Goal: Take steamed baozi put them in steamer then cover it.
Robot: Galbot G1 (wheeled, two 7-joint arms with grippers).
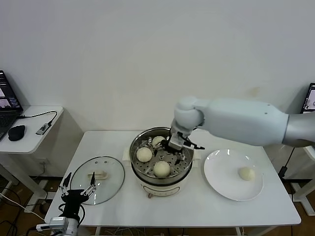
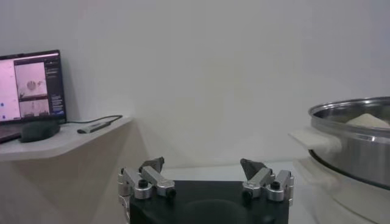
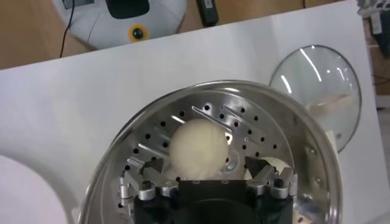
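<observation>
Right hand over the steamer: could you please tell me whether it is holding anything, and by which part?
Nothing appears held: the right hand is open, fingers apart either side of a baozi lying in the steamer.

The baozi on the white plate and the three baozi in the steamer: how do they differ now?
The baozi on the plate lies alone on the white plate, right of the steamer; the three baozi in the steamer rest on its perforated tray. The right gripper, open, hovers over the steamer's buns, not over the plate's one. All are round, smooth and cream-white.
</observation>
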